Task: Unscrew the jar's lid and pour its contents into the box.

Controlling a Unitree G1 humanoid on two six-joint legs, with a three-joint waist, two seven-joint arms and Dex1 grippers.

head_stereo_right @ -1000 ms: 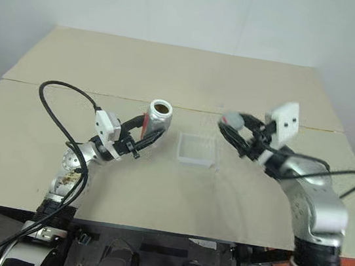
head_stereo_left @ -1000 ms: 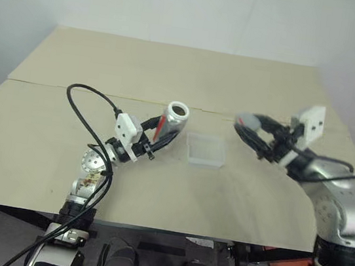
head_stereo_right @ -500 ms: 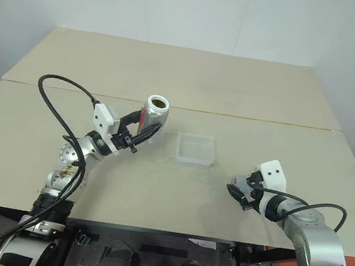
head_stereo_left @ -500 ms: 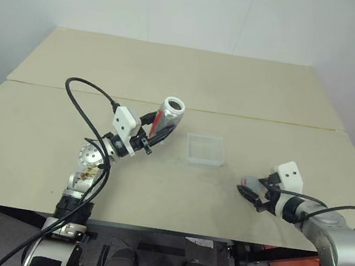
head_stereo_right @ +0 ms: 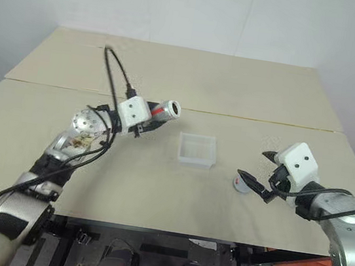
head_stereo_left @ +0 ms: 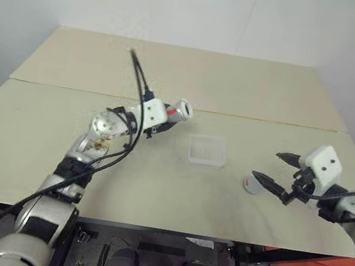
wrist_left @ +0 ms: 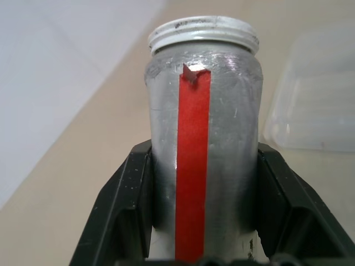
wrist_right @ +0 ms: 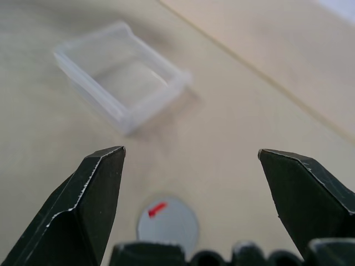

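**Lid off, jar tipped short of the box: watch the pour line**

Your left gripper [wrist_left: 201, 221] is clamped on the small silver-grey cylindrical jar with the vertical red stripe [head_stereo_left: 179, 111], fingers on either side of the lower body. The jar lies close to level, open threaded mouth pointing toward the shallow square box of clear whitish plastic [head_stereo_left: 206, 149]. In the head views the mouth is up and to the robot's left of the box, not over it.

The round grey disc lid with the small red mark [wrist_right: 167, 224] lies flat on the beige counter [head_stereo_left: 176, 192], to the robot's right of the box and apart from it. Your right gripper [head_stereo_left: 277, 169] hangs over it with fingers wide apart, holding nothing.

Risks from here, as I judge them:
- Jar is already near horizontal while short of the box. Anything loose inside could spill onto the counter before you reach it. Can't see the contents, so can't say how freely they'd run.
- Box is light and shallow. A nudge from the jar's rim or your left gripper would slide it.
- Pour too high or too fast and the contents may bounce out over the low walls.
- Right gripper sits just above the lid; a dip could knock it.
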